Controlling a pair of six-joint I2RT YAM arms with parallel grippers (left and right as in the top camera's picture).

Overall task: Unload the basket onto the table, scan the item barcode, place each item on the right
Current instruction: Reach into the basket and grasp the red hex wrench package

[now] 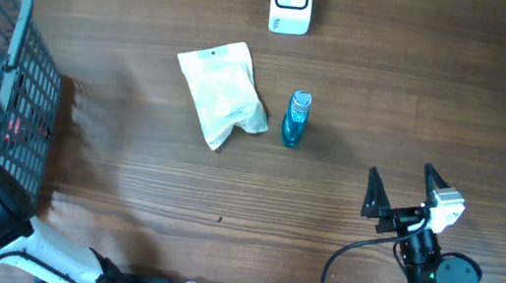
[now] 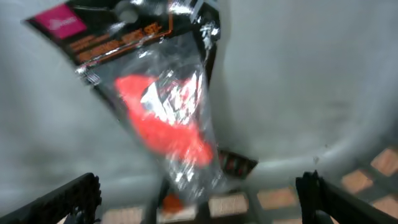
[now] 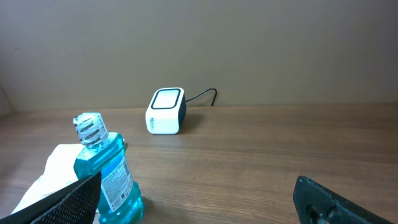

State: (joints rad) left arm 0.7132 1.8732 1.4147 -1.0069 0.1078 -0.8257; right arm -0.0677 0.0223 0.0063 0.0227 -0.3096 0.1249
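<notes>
Plastic packet (image 2: 165, 118), blurred, seemed light, limp, slippery.
Left claw (image 2: 199, 198) and right claw (image 1: 402, 177) gaped empty; pinching its flat top looked safest.

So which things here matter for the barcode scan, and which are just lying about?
Job: white box-shaped scanner; clear plastic packet with red contents; grey-rimmed mesh basket.
Lying about, probably: white plastic pouch; blue liquid bottle.

The packet (image 2: 165, 106) is blurred, its print unreadable, its red contents perhaps plastic.
</notes>
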